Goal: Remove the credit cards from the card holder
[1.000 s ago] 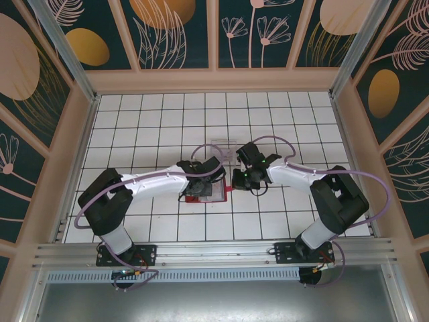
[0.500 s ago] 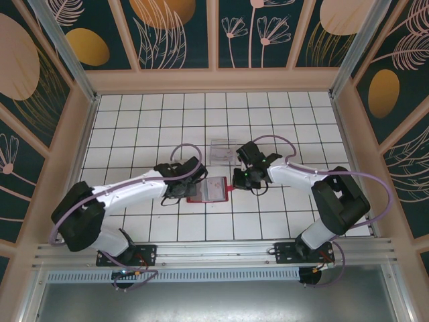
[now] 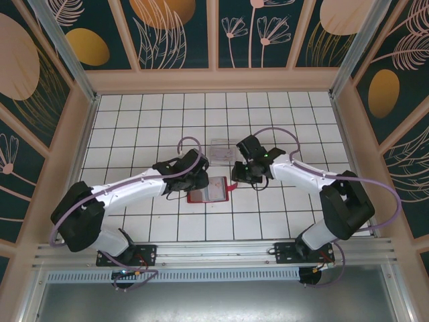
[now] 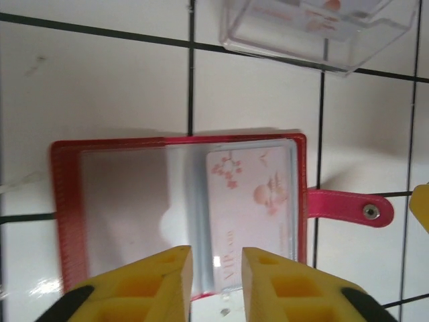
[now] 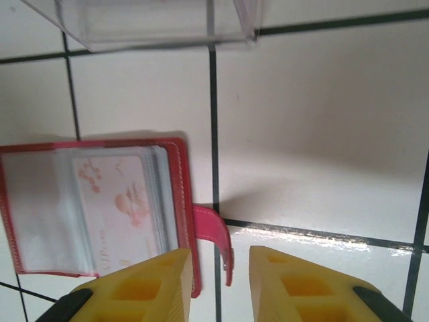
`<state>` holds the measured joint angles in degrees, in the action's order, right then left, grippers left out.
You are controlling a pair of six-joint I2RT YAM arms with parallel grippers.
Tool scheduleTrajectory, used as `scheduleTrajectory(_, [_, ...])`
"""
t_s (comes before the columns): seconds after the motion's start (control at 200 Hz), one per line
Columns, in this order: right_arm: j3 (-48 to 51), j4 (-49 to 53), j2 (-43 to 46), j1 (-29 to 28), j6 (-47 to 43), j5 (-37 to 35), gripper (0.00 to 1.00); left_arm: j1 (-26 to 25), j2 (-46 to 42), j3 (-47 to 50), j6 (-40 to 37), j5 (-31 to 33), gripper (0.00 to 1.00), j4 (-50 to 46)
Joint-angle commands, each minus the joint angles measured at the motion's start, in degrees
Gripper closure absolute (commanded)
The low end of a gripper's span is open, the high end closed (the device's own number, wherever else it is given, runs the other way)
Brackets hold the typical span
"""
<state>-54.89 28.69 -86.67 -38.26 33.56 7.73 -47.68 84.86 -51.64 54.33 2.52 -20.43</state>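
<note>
The red card holder [image 3: 201, 197] lies open and flat on the white tiles, its tab [image 5: 218, 241] pointing right. A pale card printed with pink blossoms [image 4: 251, 201] sits in a clear sleeve on its right half; the left sleeve [image 4: 127, 201] looks bare. My left gripper [image 4: 216, 282] hovers over the holder's near edge, jaws a little apart and nothing between them. My right gripper [image 5: 221, 282] is open astride the tab's curled end, not pinching it. From above, the left gripper [image 3: 194, 180] is at the holder's left and the right gripper [image 3: 241, 176] at its right.
A clear plastic stand [image 3: 221, 151] sits one tile behind the holder, close to both grippers, and its edge also shows in the wrist views [image 4: 315, 27] [image 5: 147, 20]. Open tiled floor lies all round, fenced by the frame walls [image 3: 80, 134].
My left gripper drew back left off the holder, then edged in again, leaving the holder lying open. My right gripper opened off the tab and rose slightly.
</note>
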Motion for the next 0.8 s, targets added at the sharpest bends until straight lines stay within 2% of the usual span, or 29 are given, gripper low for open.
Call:
scheduleTrajectory(0.0, [-2.71, 2.64, 0.62, -1.31, 0.32, -1.80, 0.71, 1.73, 1.68, 3.00, 0.12, -5.84, 0.71, 8.76])
scheduleTrajectory(0.25, [-6.47, -0.71, -5.53, -4.92, -0.42, 3.46, 0.70, 3.54, 3.42, 6.96, -0.18, -8.92, 0.72, 13.13])
scheduleTrajectory(0.49, [-7.90, -2.89, -12.39, -6.03, -0.86, 4.58, 0.71, 4.53, 4.58, 8.57, -0.17, -11.34, 0.72, 15.90])
scheduleTrajectory(0.796, [-7.10, -4.58, -16.32, -6.03, -1.22, 4.65, 0.72, 4.53, 6.72, 8.31, -0.35, -12.10, 0.72, 16.38])
